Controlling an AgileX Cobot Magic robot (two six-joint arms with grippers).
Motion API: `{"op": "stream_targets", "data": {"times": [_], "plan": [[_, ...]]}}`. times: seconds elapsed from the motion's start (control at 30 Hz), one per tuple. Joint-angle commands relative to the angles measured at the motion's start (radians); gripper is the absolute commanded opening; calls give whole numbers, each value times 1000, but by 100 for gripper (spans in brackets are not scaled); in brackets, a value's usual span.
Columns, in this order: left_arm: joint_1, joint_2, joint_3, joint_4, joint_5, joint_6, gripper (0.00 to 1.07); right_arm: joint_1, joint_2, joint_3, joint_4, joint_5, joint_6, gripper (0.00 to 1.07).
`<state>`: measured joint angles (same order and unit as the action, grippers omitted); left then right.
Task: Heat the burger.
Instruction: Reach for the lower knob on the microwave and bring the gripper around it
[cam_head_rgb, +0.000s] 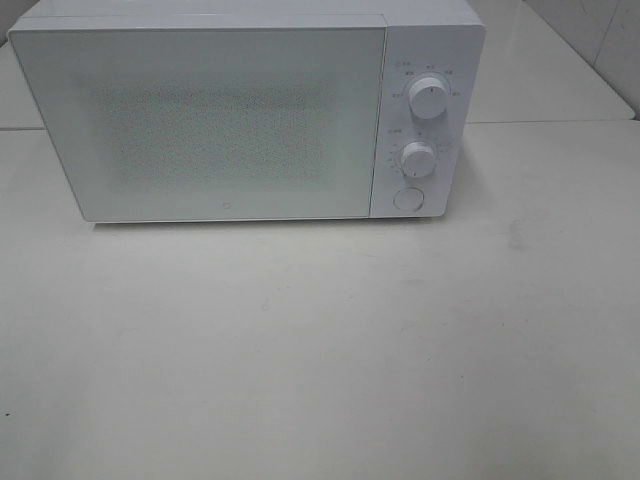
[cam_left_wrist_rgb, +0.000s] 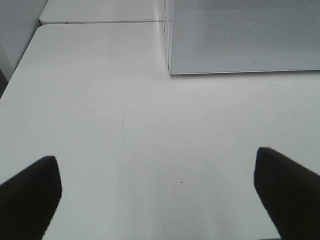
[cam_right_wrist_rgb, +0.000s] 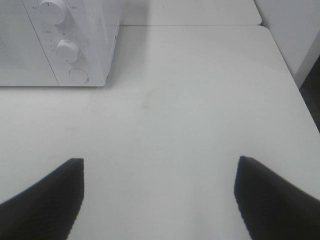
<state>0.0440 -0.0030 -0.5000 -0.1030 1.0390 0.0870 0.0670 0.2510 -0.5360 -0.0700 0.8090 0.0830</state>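
**A:** Where's the burger?

**B:** Not in any view. The table under and ahead of both grippers is bare. It may sit inside the microwave, but the door is shut and its speckled window shows nothing, so I can't tell.

**A:** And the grippers?

**B:** The left gripper hangs over the table with its jaws spread wide and nothing between them. The door's lower corner lies ahead of it, well apart. The right gripper is spread too and also empty. The control panel lies ahead of it, toward the left arm's side, with the upper knob, the lower knob and the round button below them.

**A:** So which step is this?

**B:** My guess is that the microwave itself is the job now. If the burger is inside, a knob needs setting. If not, the door has to come open first, probably by that button.

**A:** What does the next move call for?

**B:** The right gripper is the nearer one. It would have to reach forward and inward to the panel, then either narrow its jaws around a knob and twist, or press the button squarely with one fingertip.
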Motion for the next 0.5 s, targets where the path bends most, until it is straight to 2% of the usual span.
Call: {"op": "stream_targets", "data": {"times": [0.03,0.27,0.33,0.43,0.5], "plan": [[5,-14,2,-2,-10,-1,101,-7,90,-8,0,-98,3,80],[5,-14,2,-2,-10,-1,101,-7,262,-8,0,-228,3,79],[5,-14,2,-2,-10,-1,101,-7,373,-8,0,-333,4,78],[5,-14,2,-2,-10,-1,101,-7,400,-8,0,-361,4,78],[5,-14,2,-2,-10,-1,101,-7,500,-8,3,-454,4,76]]}}
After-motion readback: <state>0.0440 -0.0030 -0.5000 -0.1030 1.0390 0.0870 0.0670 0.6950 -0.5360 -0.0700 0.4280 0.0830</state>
